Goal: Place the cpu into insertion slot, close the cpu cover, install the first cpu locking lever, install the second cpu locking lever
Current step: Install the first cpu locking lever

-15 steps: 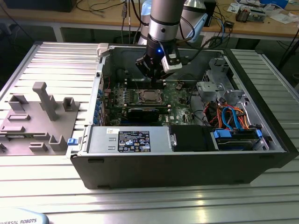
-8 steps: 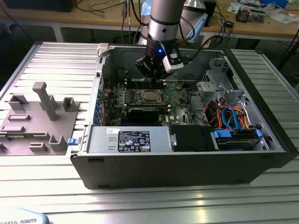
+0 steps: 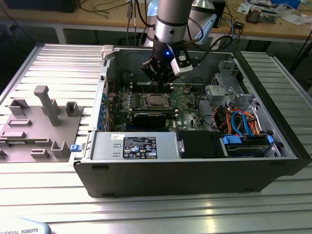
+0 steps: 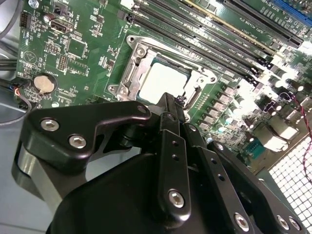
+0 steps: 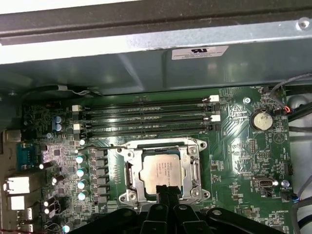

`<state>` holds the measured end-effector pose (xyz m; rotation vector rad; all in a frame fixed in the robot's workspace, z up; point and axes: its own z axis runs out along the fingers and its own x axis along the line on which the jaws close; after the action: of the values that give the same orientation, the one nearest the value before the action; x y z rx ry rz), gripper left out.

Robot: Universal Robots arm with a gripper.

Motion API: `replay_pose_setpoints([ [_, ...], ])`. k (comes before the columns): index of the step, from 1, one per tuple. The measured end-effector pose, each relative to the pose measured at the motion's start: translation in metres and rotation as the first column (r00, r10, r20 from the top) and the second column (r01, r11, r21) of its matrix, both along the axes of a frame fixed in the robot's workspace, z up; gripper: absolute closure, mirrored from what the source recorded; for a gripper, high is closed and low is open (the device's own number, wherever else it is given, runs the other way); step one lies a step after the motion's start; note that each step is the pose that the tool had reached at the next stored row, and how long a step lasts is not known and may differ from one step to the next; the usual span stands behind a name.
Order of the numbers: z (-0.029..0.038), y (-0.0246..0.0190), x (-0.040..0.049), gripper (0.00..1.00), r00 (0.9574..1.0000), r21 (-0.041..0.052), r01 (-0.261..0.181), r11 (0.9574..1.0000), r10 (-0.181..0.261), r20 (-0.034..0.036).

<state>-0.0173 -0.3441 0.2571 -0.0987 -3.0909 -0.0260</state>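
Hovering mid-frame in the exterior view, the gripper, fingers pressed together and empty, hung above the cpu, already under the cpu cover.

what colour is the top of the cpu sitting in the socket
Silvery-grey metal; the cpu shows best in the first wrist view, just beyond the gripper.

In both wrist views the tool hides the near edge of the cpu cover; its fingertips' spacing is unreadable.
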Motion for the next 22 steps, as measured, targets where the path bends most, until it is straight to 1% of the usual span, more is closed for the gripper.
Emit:
replay_pose_setpoints([
  [2,0.0000,0.0000,0.0000,0.89,0.9998,0.0000,-0.017,0.9998,0.017,-0.0001],
  [11,0.0000,0.0000,0.0000,0.89,0.9987,0.0000,-0.050,0.9987,0.050,-0.0001],
  [13,0.0000,0.0000,0.0000,0.89,0.9979,0.0009,-0.064,0.9979,0.064,0.0000],
  [14,0.0000,0.0001,-0.0001,0.89,0.9978,0.0022,-0.066,0.9978,0.066,0.0000],
  [22,0.0000,0.0000,-0.0001,0.89,0.9974,0.0023,-0.072,0.9974,0.072,0.0000],
])
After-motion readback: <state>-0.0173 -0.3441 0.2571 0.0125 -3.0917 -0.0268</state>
